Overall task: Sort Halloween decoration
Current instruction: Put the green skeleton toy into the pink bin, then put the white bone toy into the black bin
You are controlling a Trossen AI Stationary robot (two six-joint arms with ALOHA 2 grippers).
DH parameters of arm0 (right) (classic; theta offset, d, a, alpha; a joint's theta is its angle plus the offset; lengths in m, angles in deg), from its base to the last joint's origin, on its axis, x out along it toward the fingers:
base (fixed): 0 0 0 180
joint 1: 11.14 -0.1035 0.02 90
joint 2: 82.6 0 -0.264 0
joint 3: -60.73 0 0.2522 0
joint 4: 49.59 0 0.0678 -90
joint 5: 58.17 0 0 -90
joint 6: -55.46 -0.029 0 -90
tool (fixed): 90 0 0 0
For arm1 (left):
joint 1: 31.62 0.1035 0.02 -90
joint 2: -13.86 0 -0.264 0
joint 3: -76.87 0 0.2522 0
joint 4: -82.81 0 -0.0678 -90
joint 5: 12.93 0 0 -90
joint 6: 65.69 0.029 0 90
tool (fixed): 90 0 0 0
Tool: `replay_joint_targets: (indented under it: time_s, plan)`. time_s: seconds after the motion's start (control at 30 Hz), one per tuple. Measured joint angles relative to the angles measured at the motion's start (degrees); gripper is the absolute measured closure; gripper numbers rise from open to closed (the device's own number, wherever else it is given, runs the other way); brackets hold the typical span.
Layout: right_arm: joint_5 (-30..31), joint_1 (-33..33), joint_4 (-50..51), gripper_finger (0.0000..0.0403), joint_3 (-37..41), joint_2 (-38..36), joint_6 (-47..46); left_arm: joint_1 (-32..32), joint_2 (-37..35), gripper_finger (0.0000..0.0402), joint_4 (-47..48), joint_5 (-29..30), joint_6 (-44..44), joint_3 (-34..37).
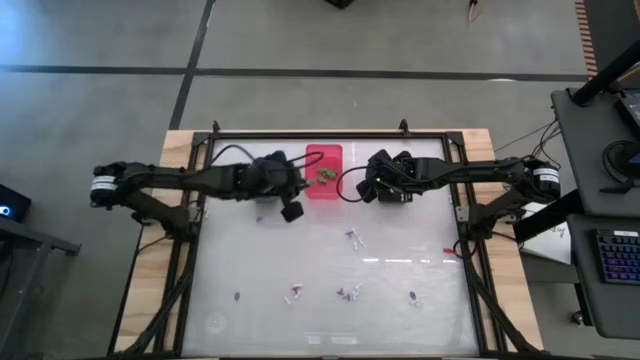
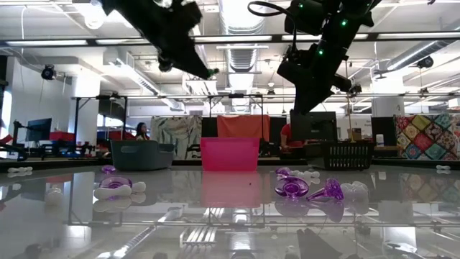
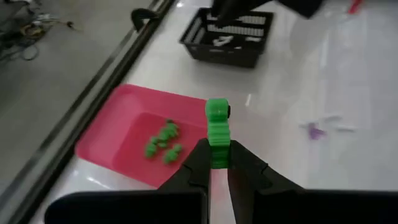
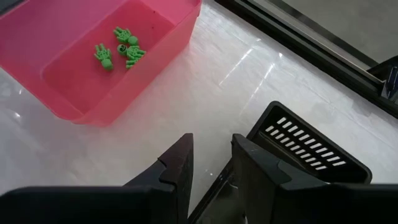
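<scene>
You see a pink bin (image 2: 229, 153) in the middle, a blue-grey bin (image 2: 143, 155) on one side and a black basket (image 2: 348, 155) on the other. Purple trinkets (image 2: 309, 188) lie in front. Two dark arms hang above.

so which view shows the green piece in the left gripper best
The left wrist view: the green trinket stands pinched between the left gripper fingers, just short of the pink bin. The high view shows it as just a small green spot, the low view shows only a green speck, and the right wrist view misses it.
</scene>
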Motion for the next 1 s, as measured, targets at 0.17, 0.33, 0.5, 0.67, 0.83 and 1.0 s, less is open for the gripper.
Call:
replay_joint_targets:
  time_s: [0.17, 0.33, 0.5, 0.67, 0.83, 1.0]
  plan:
    - [-0.02, -0.01, 0.01, 0.0301, 0.00, -0.02, 0.24, 4.19, 5.54, 0.0396, -0.14, -0.26, 3.54, -2.93]
    - [-0.04, -0.01, 0.00, 0.0298, 0.00, -0.02, 0.80, 7.88, 10.69, 0.0396, -0.42, -3.10, 4.92, -4.71]
    - [-0.07, -0.01, 0.01, 0.0304, 0.00, -0.02, 0.94, 10.68, 15.53, 0.0383, -0.49, -3.29, 4.82, -6.49]
    - [-0.17, -0.01, -0.01, 0.0303, 0.00, -0.02, 0.92, 12.06, 18.98, 0.0353, -0.52, -3.22, 4.72, -8.25]
    - [-0.17, -0.01, -0.03, 0.0296, 0.00, -0.02, 0.85, 12.39, 19.86, 0.0320, -0.76, -3.20, 5.54, -8.64]
    - [-0.28, -0.05, -0.03, 0.0298, 0.00, -0.01, 0.58, 12.39, 19.78, 0.0301, -0.87, -3.20, 5.68, -8.64]
